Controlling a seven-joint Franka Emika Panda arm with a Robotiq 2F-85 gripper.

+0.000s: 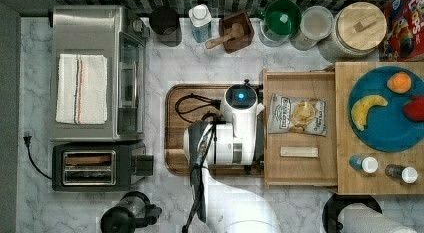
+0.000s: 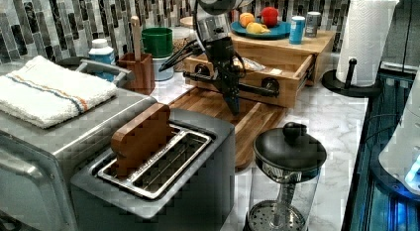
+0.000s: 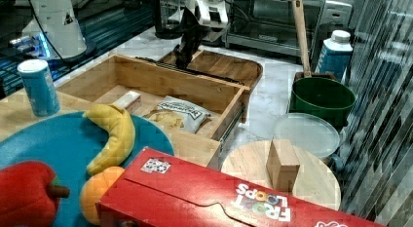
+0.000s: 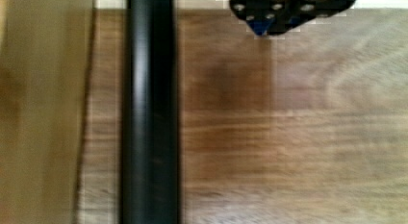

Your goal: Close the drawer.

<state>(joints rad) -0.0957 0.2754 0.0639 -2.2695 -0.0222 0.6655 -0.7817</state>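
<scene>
In the top view, the drawer (image 1: 300, 168) stands pulled out at the centre right of the frame, and its far end goes under the light wooden top (image 1: 350, 185) that carries the blue plate (image 1: 387, 130). A chip bag (image 1: 297, 114) and a small pale block (image 1: 299, 152) lie flat inside it. The arm's wrist covers the gripper (image 1: 240, 124) here, over the brown cutting board (image 1: 175, 138), just beside the drawer front.

In the left view, the gripper (image 2: 234, 104) hangs in the middle of the frame with its tip low in front of the black handle bar (image 2: 257, 89). The fingers look pressed together, but I cannot tell this for sure. I judge the risk is that the push lands off centre, or slips over or under the bar, so the drawer skews on its rails and jams. The tip could also scrape the board.

In the right view, the drawer (image 3: 146, 76) fills the centre left of the frame, and its contents sit below the walls, so they should pass under the top. A side rail (image 3: 233, 124) shows at the drawer's right side.

In the wrist view, the handle bar (image 4: 149, 113) runs beside the drawer front (image 4: 43, 113), with open board on the other side for the approach.
</scene>
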